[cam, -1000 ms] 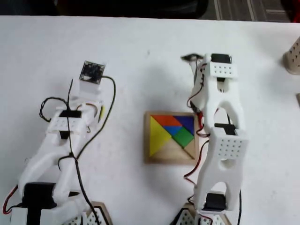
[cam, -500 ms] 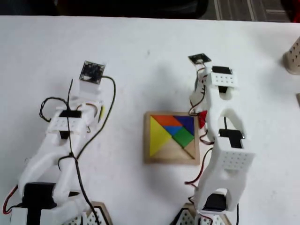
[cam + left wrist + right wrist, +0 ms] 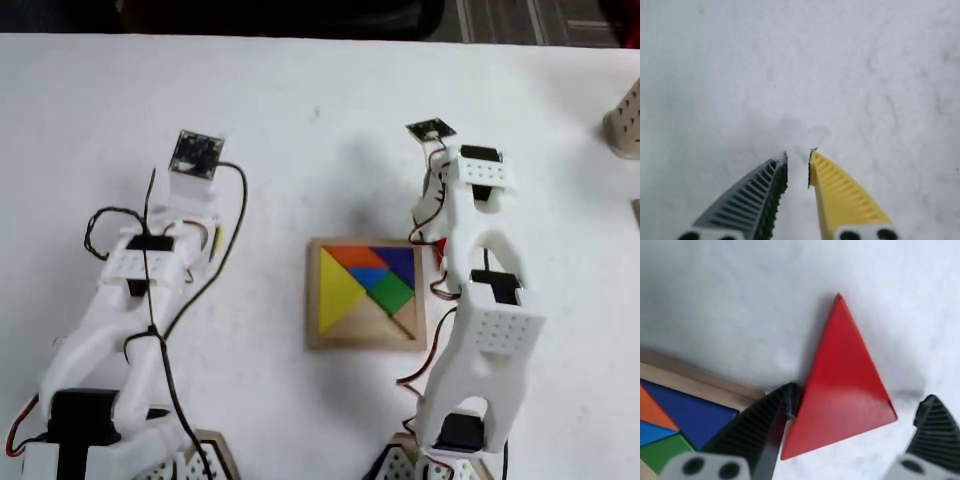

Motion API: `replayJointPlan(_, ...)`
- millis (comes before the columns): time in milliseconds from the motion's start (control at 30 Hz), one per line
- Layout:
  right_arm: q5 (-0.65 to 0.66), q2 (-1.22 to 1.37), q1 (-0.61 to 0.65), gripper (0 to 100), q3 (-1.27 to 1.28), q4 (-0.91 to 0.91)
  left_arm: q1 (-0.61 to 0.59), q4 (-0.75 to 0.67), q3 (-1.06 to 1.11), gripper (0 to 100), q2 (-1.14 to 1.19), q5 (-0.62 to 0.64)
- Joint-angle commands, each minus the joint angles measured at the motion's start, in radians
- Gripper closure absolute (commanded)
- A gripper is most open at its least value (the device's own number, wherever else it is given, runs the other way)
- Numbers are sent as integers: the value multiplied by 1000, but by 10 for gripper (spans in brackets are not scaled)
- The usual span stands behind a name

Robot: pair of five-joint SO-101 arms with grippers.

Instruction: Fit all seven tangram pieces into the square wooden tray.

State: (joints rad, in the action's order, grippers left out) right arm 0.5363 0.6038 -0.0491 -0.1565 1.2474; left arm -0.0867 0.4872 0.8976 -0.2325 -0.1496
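Note:
The square wooden tray (image 3: 314, 335) lies mid-table and holds yellow (image 3: 338, 290), orange, blue and green pieces, with bare wood in its near right corner. A red triangle (image 3: 842, 385) lies flat on the table just outside the tray's edge (image 3: 695, 382). My right gripper (image 3: 860, 401) stands open around it, and one black finger (image 3: 762, 422) touches the triangle's side. In the high view a sliver of the red triangle (image 3: 441, 246) peeks out under the right arm beside the tray. My left gripper (image 3: 798, 157) is shut on nothing above bare table, far left of the tray.
The left arm (image 3: 140, 270) with its loose black cables rests left of the tray. A perforated beige object (image 3: 625, 125) stands at the table's right edge. White tabletop spreads beyond the tray toward the far edge.
The right arm has swung a little to the right, away from the tray's far corner, and its wrist camera board has come into sight. The left arm has not moved.

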Motion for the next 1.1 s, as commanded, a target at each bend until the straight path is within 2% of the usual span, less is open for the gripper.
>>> replayJointPlan(0,48,-19,45,732,-8,15,1,-29,-8,891,-15,-9)
replayJointPlan(133,54,-18,47,833,-6,-4,1,-29,-8,891,-15,-9)
replayJointPlan(233,68,-22,47,871,-5,10,1,-29,-8,891,-15,-9)
replayJointPlan(433,80,-24,41,875,-8,127,1,-29,-8,891,-15,-9)
replayJointPlan(533,158,-54,38,875,11,188,1,-29,-8,891,-15,-9)
replayJointPlan(667,163,-177,1,875,133,179,1,-29,-8,891,-15,-9)
replayJointPlan(767,153,-314,-28,830,302,96,1,-29,-8,891,-15,-9)
replayJointPlan(933,12,-512,-42,680,598,-94,1,-29,-8,891,-15,-9)
replayJointPlan(1067,0,-585,-39,672,744,-177,1,-29,-6,891,-15,-9)
